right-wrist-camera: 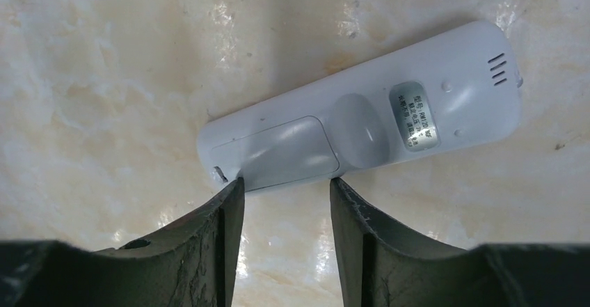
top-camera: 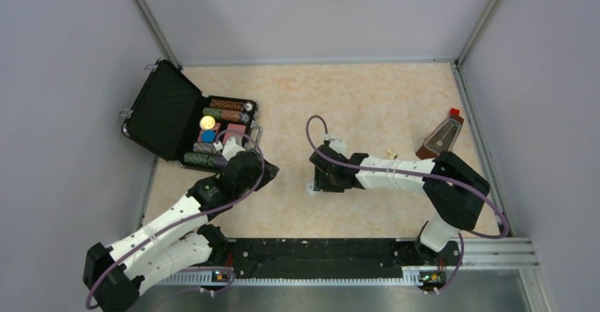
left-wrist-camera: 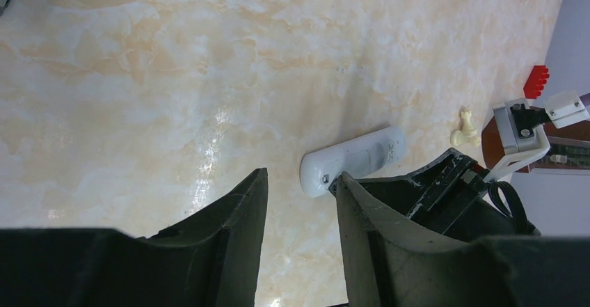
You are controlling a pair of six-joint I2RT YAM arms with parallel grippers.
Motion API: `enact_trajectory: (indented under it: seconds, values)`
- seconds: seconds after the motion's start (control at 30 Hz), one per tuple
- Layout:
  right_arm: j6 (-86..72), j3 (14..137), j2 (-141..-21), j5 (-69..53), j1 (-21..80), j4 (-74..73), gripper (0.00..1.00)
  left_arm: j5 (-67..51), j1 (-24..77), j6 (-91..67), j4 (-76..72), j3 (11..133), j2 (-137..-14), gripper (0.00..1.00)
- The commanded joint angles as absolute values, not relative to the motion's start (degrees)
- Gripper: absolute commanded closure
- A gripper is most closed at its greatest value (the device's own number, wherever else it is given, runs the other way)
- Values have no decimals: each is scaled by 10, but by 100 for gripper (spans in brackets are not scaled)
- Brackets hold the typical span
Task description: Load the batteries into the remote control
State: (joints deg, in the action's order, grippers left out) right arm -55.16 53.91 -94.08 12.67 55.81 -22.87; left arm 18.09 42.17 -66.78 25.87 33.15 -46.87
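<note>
Near the middle of the table (top-camera: pixel 382 107) a remote control (right-wrist-camera: pixel 362 122) is laid back-up, probably light, stiff and slippery, best pinched across its long edges; the right gripper (right-wrist-camera: pixel 285 182) just above it and the left gripper (left-wrist-camera: pixel 300 178) are seen open, empty.

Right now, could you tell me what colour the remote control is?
The remote control is white, best seen in the right wrist view.

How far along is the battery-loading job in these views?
Done: nothing yet; the remote control lies back-up, battery cover still on. In hand: the right end effector, open, sits at its cover end. To do: remove cover, insert batteries, none visible; left end effector empty.
</note>
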Motion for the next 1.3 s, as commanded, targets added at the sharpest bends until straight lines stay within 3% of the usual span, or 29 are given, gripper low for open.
enact_trajectory:
  seconds: [0.0,0.53,0.87,1.03,1.2,1.23,1.27]
  values:
    - [-458,495,-965,168,529,-167,54,192,418,-653,257,332,-459,54]
    - [-210,512,-1003,26,447,-89,56,190,415,-645,262,339,-456,54]
    - [-232,549,-942,14,446,-143,48,171,414,-566,267,373,-456,53]
    - [-266,576,-886,39,447,-193,42,175,414,-513,294,408,-449,45]
    - [-293,560,-781,70,446,-251,38,174,414,-473,348,448,-438,30]
    - [-296,552,-751,83,446,-266,37,170,414,-465,358,452,-434,12]
    - [-300,546,-718,103,446,-283,36,169,414,-455,364,457,-427,2]
